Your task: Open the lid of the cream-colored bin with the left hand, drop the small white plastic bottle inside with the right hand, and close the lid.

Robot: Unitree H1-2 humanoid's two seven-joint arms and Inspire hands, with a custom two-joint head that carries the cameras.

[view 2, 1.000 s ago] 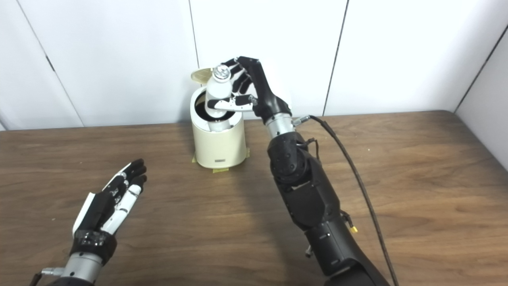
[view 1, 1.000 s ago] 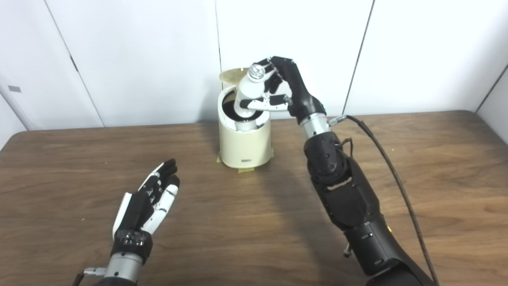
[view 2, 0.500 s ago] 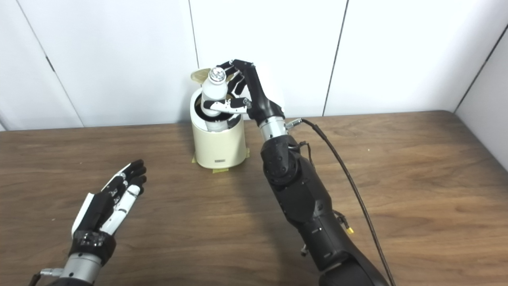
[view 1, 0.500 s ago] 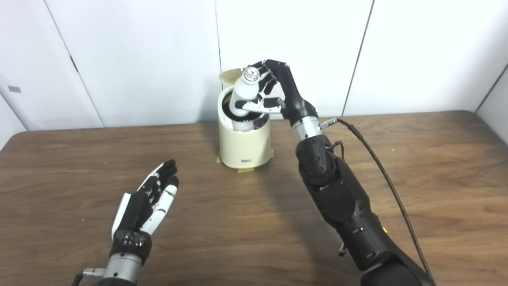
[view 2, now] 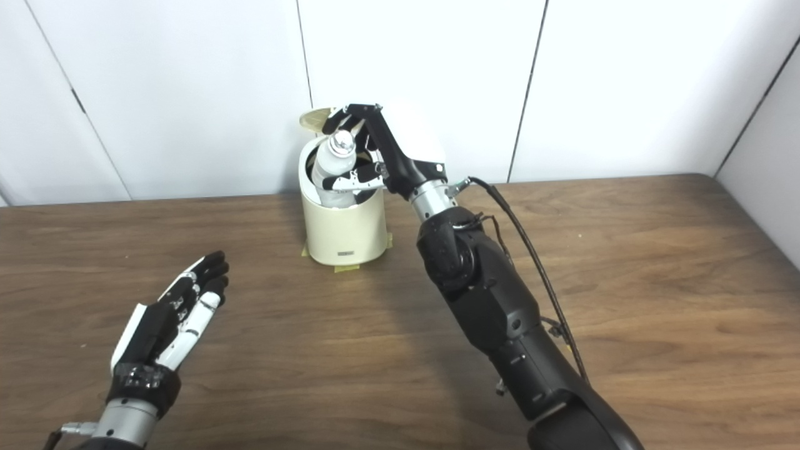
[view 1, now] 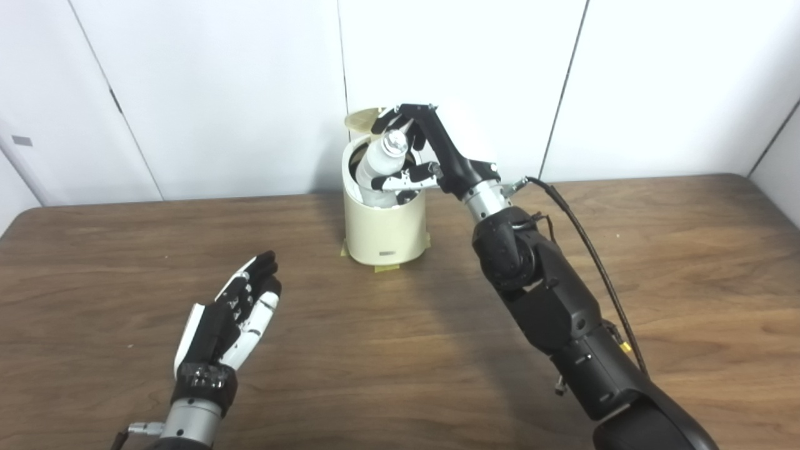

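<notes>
The cream-colored bin (view 1: pixel 384 228) stands at the back middle of the table, its round lid (view 1: pixel 364 117) tipped up behind it. The small white plastic bottle (view 1: pixel 379 167) sits partly inside the bin's mouth, leaning right toward the hand with its silver cap up. My right hand (view 1: pixel 431 156) is over the bin. Its fingers (view 1: pixel 417 119) curl over and behind the cap and its thumb lies across the bottle's front, and the grip looks loosened. My left hand (view 1: pixel 230 319) is open and empty, palm facing inward, near the table's front left, far from the bin.
The bin is fixed to the brown wooden table (view 1: pixel 687 262) with yellow tape (view 1: pixel 386 267). A black cable (view 1: pixel 587 219) runs along my right forearm. White wall panels (view 1: pixel 187 94) stand close behind the bin.
My right hand has lowered and tipped over the bin. Its fingers have stayed bent, and the bottle has sunk deeper into the bin and still leans right. The left hand has stayed put.
</notes>
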